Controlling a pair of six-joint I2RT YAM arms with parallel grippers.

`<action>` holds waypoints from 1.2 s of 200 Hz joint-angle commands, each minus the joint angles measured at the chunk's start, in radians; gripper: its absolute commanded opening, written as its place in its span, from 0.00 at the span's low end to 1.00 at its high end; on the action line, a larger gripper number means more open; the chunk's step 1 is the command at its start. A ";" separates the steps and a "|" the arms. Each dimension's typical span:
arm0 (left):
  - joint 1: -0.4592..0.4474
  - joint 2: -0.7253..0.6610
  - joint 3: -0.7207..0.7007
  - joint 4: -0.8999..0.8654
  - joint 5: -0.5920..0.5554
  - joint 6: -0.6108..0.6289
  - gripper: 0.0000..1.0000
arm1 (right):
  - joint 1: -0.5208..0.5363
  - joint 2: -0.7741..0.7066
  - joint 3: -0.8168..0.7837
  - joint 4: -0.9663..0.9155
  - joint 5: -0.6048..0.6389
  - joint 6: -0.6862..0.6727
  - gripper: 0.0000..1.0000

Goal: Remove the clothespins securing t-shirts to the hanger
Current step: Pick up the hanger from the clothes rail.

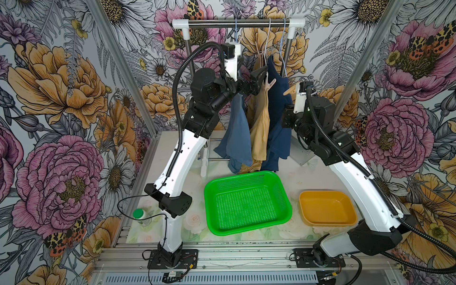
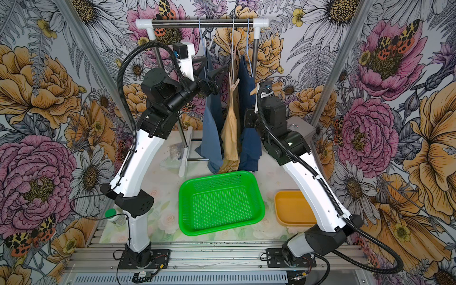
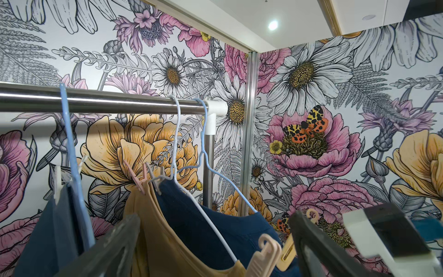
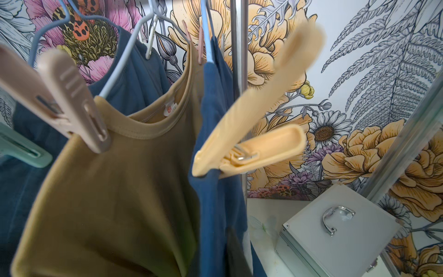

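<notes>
1. While the left gripper [image 2: 216, 63] stands with its jaws fully spread and nothing held, its fingers [image 3: 107, 247] bracket the near shoulders of the hung shirts, and the beige clothespin [image 3: 263, 251] lies between them.
2. Right gripper [image 4: 236, 249]: closed tight. Only a dark sliver of it shows in the right wrist view, close against the dark navy t-shirt [image 4: 215, 115]. Whether cloth is pinched cannot be told.
3. Step in hand, as judged: approach to the first pin. Neither the green basket [image 1: 246, 202] nor the yellow tub [image 1: 327, 208] holds one.
4. Next move calls for the left jaws to close across the beige pin's two splayed prongs and squeeze them together. That should free the tan-mustard t-shirt [image 2: 230, 128], and the pin can then be drawn clear of the wire hanger.
5. Condition of pins:
   - The yellow clothespin [image 4: 239, 148] bites the navy shoulder, prongs wide apart, one blurred.
   - The pink clothespin [image 3: 137, 178] and grey clothespin [image 3: 155, 179] grip the far shoulders.
   - The mint clothespin [image 4: 24, 153] grips blue cloth.
   - All shirts, the slate blue t-shirt [image 1: 237, 128] included, hang from the steel rail [image 3: 96, 100].
</notes>
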 commanded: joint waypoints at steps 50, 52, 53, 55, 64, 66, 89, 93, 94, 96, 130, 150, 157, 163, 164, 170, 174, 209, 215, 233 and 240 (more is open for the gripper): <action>-0.008 0.009 0.018 -0.030 -0.060 0.032 0.98 | -0.005 -0.009 0.036 -0.003 0.009 -0.017 0.00; -0.008 0.008 0.018 -0.030 -0.060 0.032 0.98 | -0.004 -0.010 0.038 -0.003 0.011 -0.017 0.00; -0.008 0.008 0.017 -0.030 -0.060 0.033 0.98 | -0.005 -0.010 0.038 -0.003 0.012 -0.017 0.00; -0.008 0.009 0.018 -0.030 -0.060 0.033 0.98 | -0.005 -0.010 0.038 -0.003 0.012 -0.018 0.00; -0.008 0.009 0.018 -0.030 -0.062 0.034 0.98 | -0.005 -0.013 0.042 -0.003 0.018 -0.023 0.00; -0.009 0.009 0.019 -0.030 -0.060 0.034 0.98 | -0.005 -0.013 0.043 -0.003 0.018 -0.024 0.00; -0.009 0.007 0.020 -0.030 -0.058 0.033 0.98 | -0.005 -0.024 0.052 0.008 0.017 -0.039 0.00; -0.010 0.008 0.023 -0.030 -0.057 0.032 0.98 | -0.004 -0.027 0.051 0.014 0.016 -0.041 0.00; -0.009 0.008 0.023 -0.030 -0.056 0.033 0.98 | -0.005 -0.029 0.051 0.015 0.015 -0.043 0.00; -0.009 0.009 0.022 -0.030 -0.056 0.033 0.98 | -0.005 -0.031 0.050 0.019 0.014 -0.044 0.00; -0.011 0.006 0.024 -0.030 -0.051 0.030 0.98 | -0.003 -0.061 0.044 0.075 -0.008 -0.088 0.00; -0.012 0.006 0.026 -0.030 -0.048 0.029 0.98 | -0.001 -0.071 0.045 0.090 -0.022 -0.103 0.00; -0.011 0.006 0.027 -0.030 -0.046 0.026 0.98 | -0.001 -0.073 0.046 0.092 -0.023 -0.105 0.00; -0.012 0.006 0.028 -0.030 -0.045 0.026 0.98 | -0.001 -0.076 0.044 0.093 -0.023 -0.107 0.00; -0.012 0.006 0.029 -0.030 -0.045 0.026 0.98 | 0.000 -0.076 0.044 0.093 -0.023 -0.109 0.00; -0.012 0.006 0.030 -0.030 -0.041 0.024 0.98 | 0.000 -0.077 0.045 0.095 -0.024 -0.113 0.00; -0.012 0.006 0.029 -0.030 -0.040 0.024 0.98 | 0.001 -0.078 0.042 0.097 -0.027 -0.116 0.00; -0.013 0.002 0.028 -0.030 -0.041 0.019 0.98 | 0.003 -0.091 0.019 0.151 -0.037 -0.146 0.00; -0.013 0.001 0.027 -0.030 -0.040 0.019 0.98 | 0.002 -0.091 0.019 0.155 -0.035 -0.152 0.00; -0.014 0.001 0.029 -0.030 -0.041 0.020 0.98 | 0.003 -0.093 0.019 0.171 -0.039 -0.168 0.00; -0.014 0.001 0.028 -0.030 -0.040 0.019 0.98 | 0.003 -0.093 0.019 0.177 -0.043 -0.171 0.00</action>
